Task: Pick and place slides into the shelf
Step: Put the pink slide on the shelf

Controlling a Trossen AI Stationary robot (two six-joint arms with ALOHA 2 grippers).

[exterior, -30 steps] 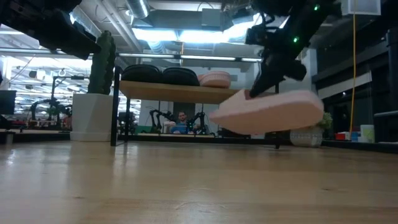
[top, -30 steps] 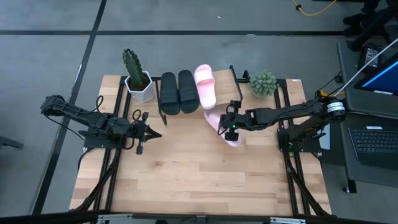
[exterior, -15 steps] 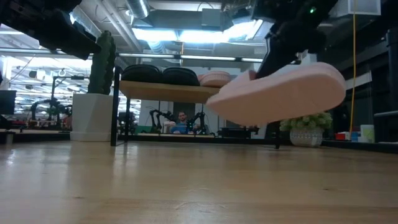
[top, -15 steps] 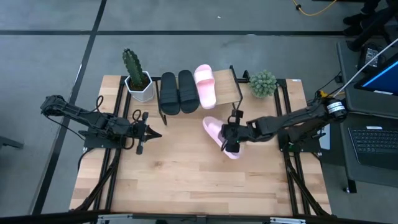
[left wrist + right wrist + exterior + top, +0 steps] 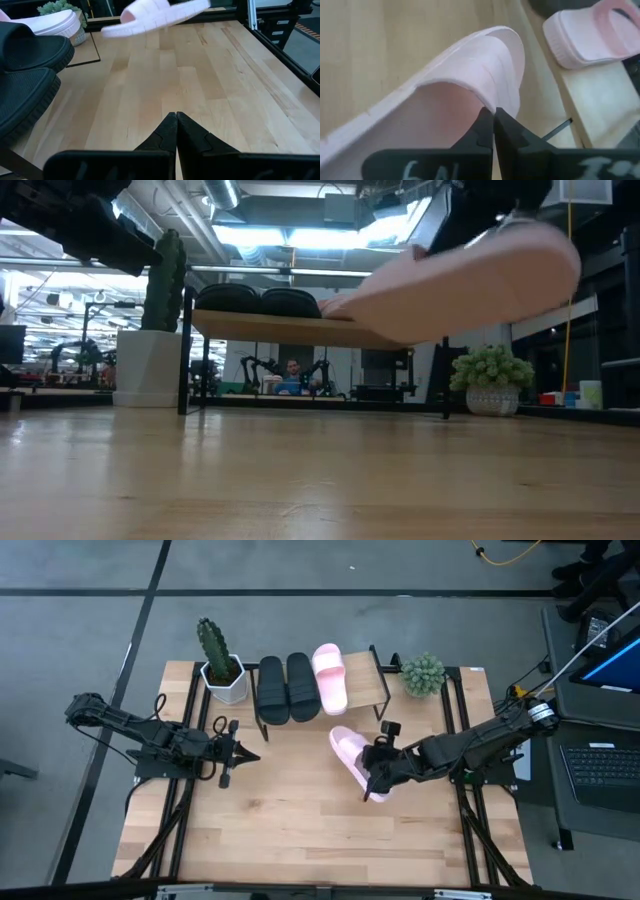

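Note:
On the shelf (image 5: 365, 690) at the table's far side, two black slides (image 5: 285, 688) and one pink slide (image 5: 330, 678) lie side by side on the plank top. A second pink slide (image 5: 352, 752) hangs in the air in front of the shelf's right part, with my right gripper (image 5: 368, 780) shut on it. The low view shows this slide (image 5: 460, 280) well above the table and tilted. My left gripper (image 5: 250, 753) is shut and holds nothing, over the table's left part, pointing toward the middle. My right gripper pinches the edge of the pink slide's wide strap (image 5: 487, 102) between its two fingers. The fingers come slanting down from the table's right side. The slide is lifted clear of the table and tilted, one end higher than the other (image 5: 540, 250).
A cactus in a white pot (image 5: 222, 665) stands left of the shelf and a round green plant (image 5: 423, 673) right of it. Bare tabletop (image 5: 300, 820) stretches from the middle to the near edge. A laptop (image 5: 600, 770) sits off the table's right side.
My right gripper has moved toward the table's near edge and up, rolling a little, still shut on the pink slide. The slide has risen higher above the table and tipped more steeply, its right end in the low view going up.

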